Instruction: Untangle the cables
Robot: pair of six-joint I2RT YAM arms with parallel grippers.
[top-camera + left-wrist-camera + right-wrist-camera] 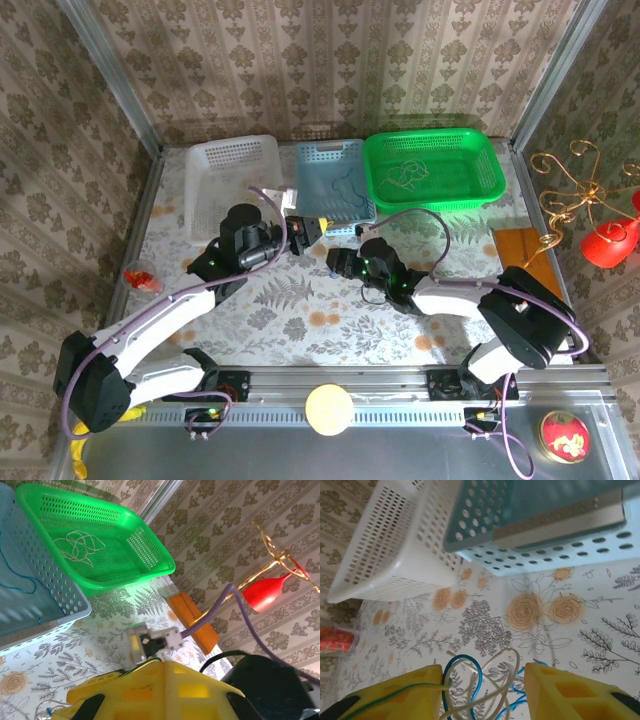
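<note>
High at the near edge, my fixed camera looks down over the whole table; wrist cameras sit low and close, both catching the blue basket.

Floral-print surface. Far edge, left to right: white basket, blue basket, green basket. Left edge: clear container with red contents. Right edge: wooden block. Mid-surface: looped cables, contact unclear.
</note>
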